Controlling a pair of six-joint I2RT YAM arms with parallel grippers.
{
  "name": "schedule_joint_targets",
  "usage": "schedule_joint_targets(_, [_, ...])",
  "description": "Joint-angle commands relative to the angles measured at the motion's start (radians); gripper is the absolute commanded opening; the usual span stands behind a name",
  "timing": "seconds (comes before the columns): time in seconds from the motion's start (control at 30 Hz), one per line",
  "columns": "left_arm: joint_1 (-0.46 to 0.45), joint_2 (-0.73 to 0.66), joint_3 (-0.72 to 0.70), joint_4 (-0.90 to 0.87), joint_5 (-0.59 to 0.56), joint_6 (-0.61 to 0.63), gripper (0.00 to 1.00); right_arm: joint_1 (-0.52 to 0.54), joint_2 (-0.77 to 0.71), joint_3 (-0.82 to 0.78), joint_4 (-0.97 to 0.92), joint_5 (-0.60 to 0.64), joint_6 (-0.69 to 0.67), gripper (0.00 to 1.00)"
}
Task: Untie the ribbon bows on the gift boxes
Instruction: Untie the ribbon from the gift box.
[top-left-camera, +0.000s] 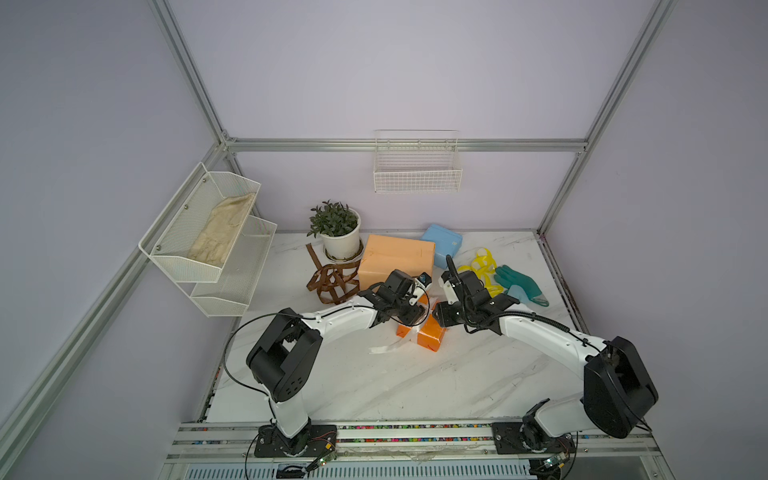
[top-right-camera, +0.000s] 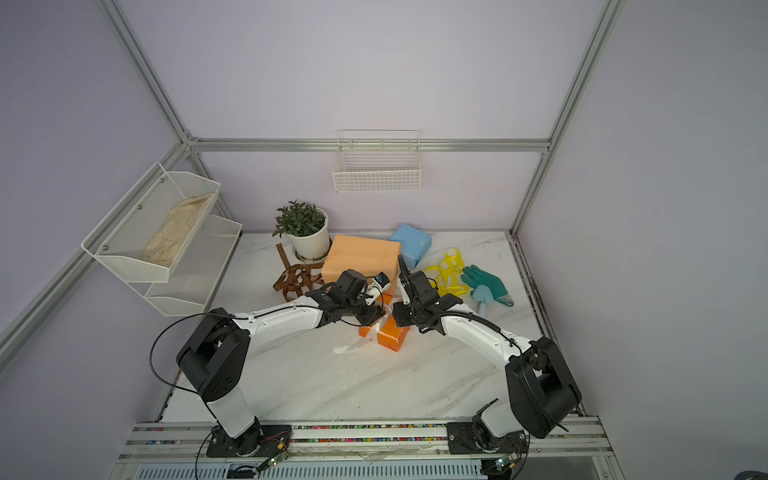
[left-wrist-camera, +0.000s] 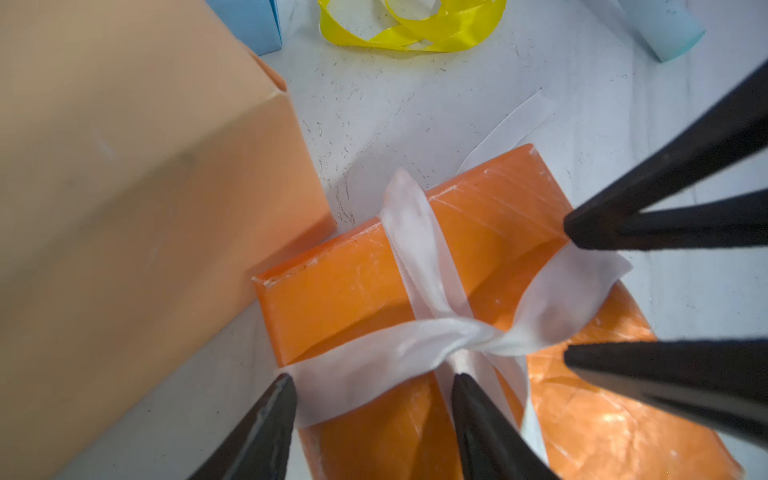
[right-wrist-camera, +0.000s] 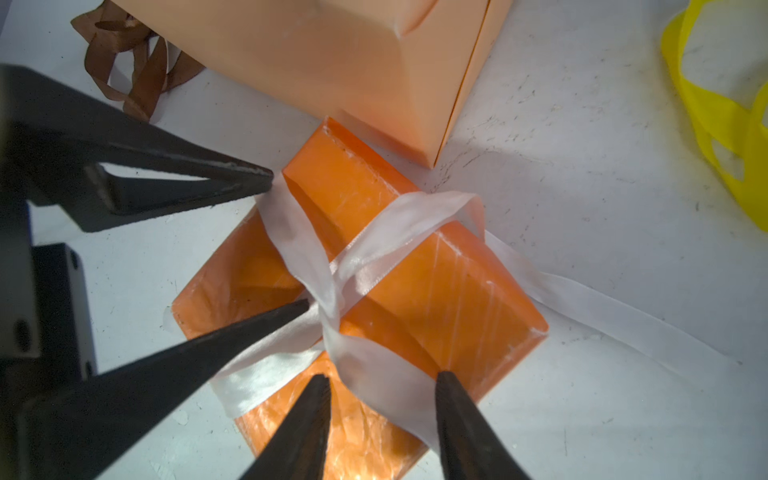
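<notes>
Middle of counter (top-left-camera: 374, 386): orange box (top-left-camera: 432, 337), white ribbon (left-wrist-camera: 415, 345) knotted on top, one tail trailing toward the near edge. Over it: left hand (left-wrist-camera: 374, 386), jaws apart astride one strand; right hand (right-wrist-camera: 382, 382), jaws apart astride another. Best pinched flat near the knot, drawn outward in opposite directions. Far edge: peach box (top-left-camera: 395, 259), blue box (top-left-camera: 442, 241), ribbonless; brown ribbon (top-left-camera: 332, 282), yellow ribbon (top-left-camera: 482, 266), loose.

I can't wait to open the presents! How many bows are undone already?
Two look done: the brown ribbon and the yellow ribbon lie loose on the table. In hand: both arms' jaws stand open around the white ribbon, knotted on the bright orange box. Left: pulling that one knot apart.
</notes>
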Motion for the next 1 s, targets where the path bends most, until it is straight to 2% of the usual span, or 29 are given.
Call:
schedule_joint_targets(0.0, [-0.001, 0.017, 0.073, 0.024, -0.014, 0.025, 0.61, 0.004, 0.015, -0.014, 0.040, -0.007, -0.007, 0.38])
schedule_joint_targets(0.1, [-0.001, 0.023, 0.073, 0.045, 0.000, 0.016, 0.58, 0.005, 0.016, -0.013, 0.038, -0.007, -0.009, 0.34])
schedule_joint_targets(0.2, [-0.001, 0.025, 0.076, 0.056, 0.026, 0.015, 0.50, 0.004, 0.010, -0.017, 0.040, -0.015, -0.010, 0.32])
schedule_joint_targets(0.33, [-0.001, 0.031, 0.080, 0.055, 0.061, 0.008, 0.33, 0.006, 0.009, -0.024, 0.039, -0.021, -0.009, 0.48])
schedule_joint_targets(0.37, [-0.001, 0.030, 0.079, 0.056, 0.069, 0.002, 0.28, 0.007, 0.010, -0.031, 0.048, -0.014, -0.008, 0.50])
schedule_joint_targets(0.43, [-0.001, 0.030, 0.076, 0.057, 0.088, -0.006, 0.26, 0.008, 0.018, -0.037, 0.055, -0.004, -0.007, 0.51])
schedule_joint_targets(0.53, [-0.002, 0.028, 0.071, 0.059, 0.100, -0.012, 0.25, 0.010, 0.029, -0.037, 0.069, 0.008, 0.001, 0.42])
schedule_joint_targets(0.63, [-0.001, 0.018, 0.062, 0.058, 0.090, -0.018, 0.15, 0.012, 0.027, -0.033, 0.065, 0.024, 0.000, 0.19])
schedule_joint_targets(0.67, [-0.001, 0.013, 0.058, 0.059, 0.080, -0.026, 0.12, 0.012, 0.021, -0.030, 0.056, 0.035, 0.002, 0.06])
schedule_joint_targets(0.7, [-0.001, 0.008, 0.055, 0.059, 0.072, -0.032, 0.09, 0.013, 0.013, -0.030, 0.048, 0.047, 0.008, 0.00])
schedule_joint_targets(0.77, [-0.001, -0.008, 0.046, 0.051, 0.043, -0.053, 0.00, 0.013, -0.026, -0.038, 0.034, 0.066, 0.036, 0.00])
schedule_joint_targets(0.8, [0.000, -0.016, 0.041, 0.042, 0.020, -0.069, 0.00, 0.013, -0.050, -0.044, 0.018, 0.076, 0.064, 0.00])
schedule_joint_targets(0.9, [0.003, -0.060, 0.010, -0.006, -0.146, -0.172, 0.00, 0.012, -0.151, -0.100, -0.019, 0.121, 0.186, 0.00])
schedule_joint_targets(0.97, [0.011, -0.093, -0.030, -0.027, -0.188, -0.209, 0.00, 0.012, -0.221, -0.180, -0.066, 0.139, 0.305, 0.00])
